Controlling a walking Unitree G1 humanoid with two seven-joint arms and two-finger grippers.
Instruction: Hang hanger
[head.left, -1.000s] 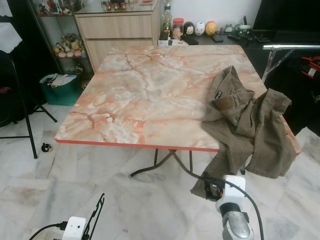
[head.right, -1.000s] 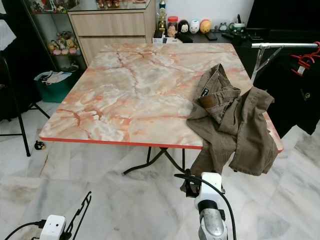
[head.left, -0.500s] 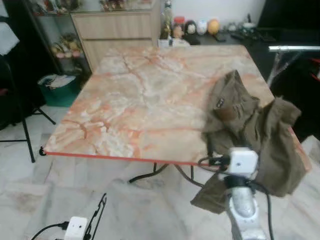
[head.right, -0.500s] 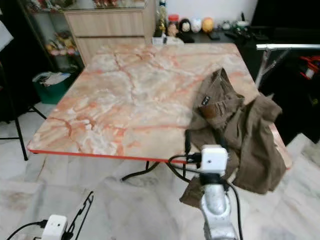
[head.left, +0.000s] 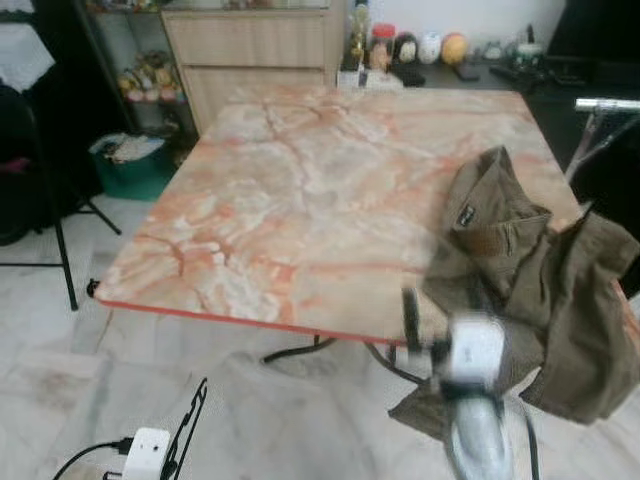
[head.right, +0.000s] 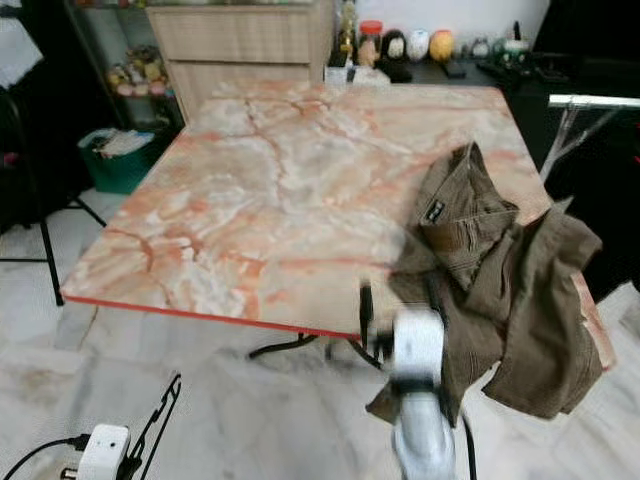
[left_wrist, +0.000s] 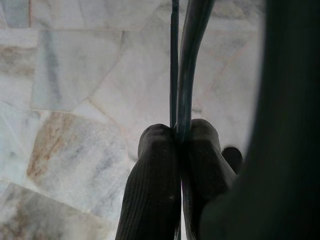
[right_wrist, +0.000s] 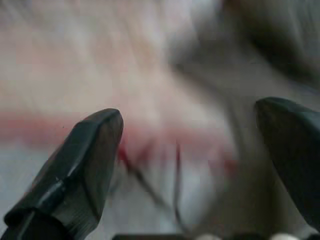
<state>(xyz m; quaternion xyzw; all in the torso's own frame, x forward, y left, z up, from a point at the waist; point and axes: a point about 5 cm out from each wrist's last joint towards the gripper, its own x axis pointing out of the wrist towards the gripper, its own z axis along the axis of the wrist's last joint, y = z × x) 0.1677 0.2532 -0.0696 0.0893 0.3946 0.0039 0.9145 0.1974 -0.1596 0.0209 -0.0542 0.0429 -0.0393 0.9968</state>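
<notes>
A thin black hanger (head.left: 193, 425) hangs low over the marble floor at the bottom left, held by my left gripper (left_wrist: 177, 132). In the left wrist view its fingers (left_wrist: 152, 165) are shut on the hanger's wire (left_wrist: 187, 60). My right gripper (head.left: 440, 302) is raised and blurred, right at the front edge of the marble-patterned table (head.left: 300, 170). It stands open (right_wrist: 192, 130) with nothing between its fingers. Just right of it, a brown garment (head.left: 520, 250) lies crumpled on the table's near right corner and droops over the edge.
A metal clothes rail (head.left: 605, 103) stands to the right of the table. A wooden cabinet (head.left: 260, 50) and a low shelf with figurines (head.left: 430, 48) are at the back. A green basket (head.left: 135, 165) and a black stand (head.left: 60, 250) are on the left.
My right arm has risen from low over the floor up to the table's front edge, beside the garment. The camera has shifted. The left gripper keeps its hold on the hanger.
</notes>
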